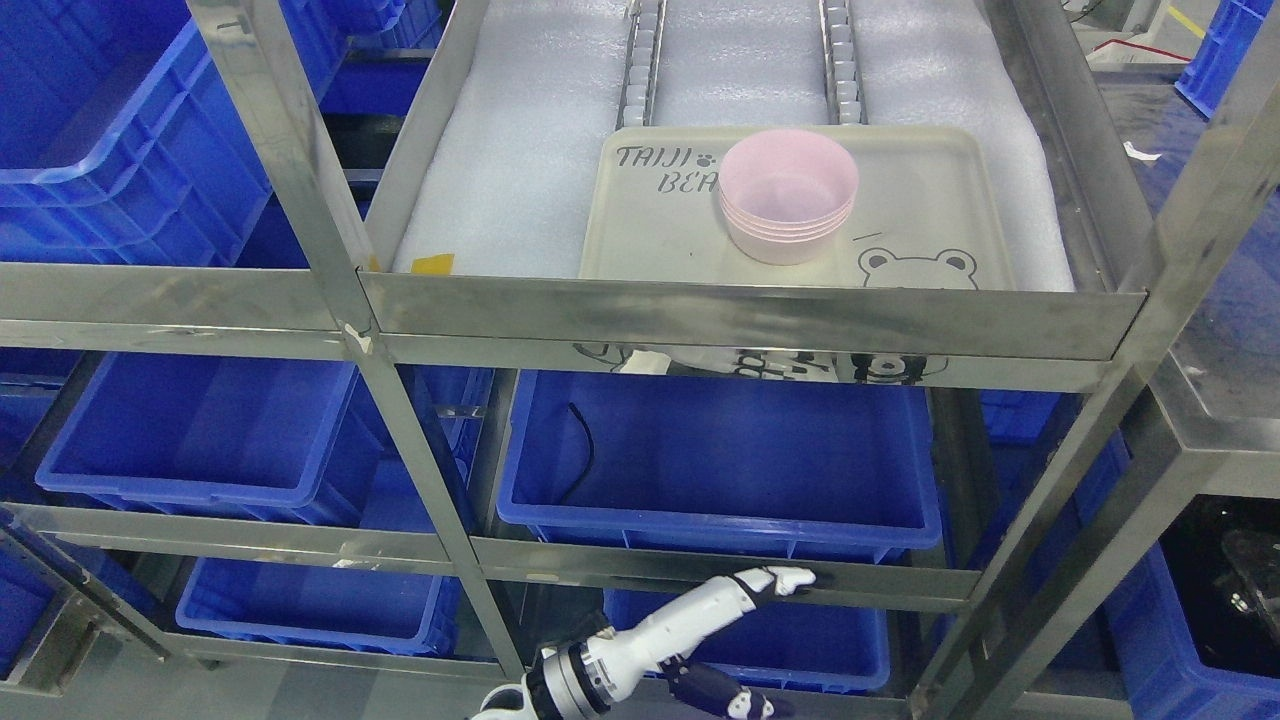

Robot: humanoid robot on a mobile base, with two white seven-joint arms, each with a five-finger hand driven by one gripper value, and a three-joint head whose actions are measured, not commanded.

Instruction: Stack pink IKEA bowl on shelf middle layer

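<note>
A stack of pink bowls (789,195) sits nested upright on a pale tray (940,200) on the foam-lined shelf (520,170), toward one o'clock. At six o'clock, low below a blue bin (720,450), the robot hand (775,582) reaches with straight fingers, holding nothing; it belongs to the left arm.

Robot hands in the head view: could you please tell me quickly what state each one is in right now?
Visible robot hand: low by the shelf rail, holding nothing; it is the left, fingers straight.
Other robot hand: the right, out of view.
</note>
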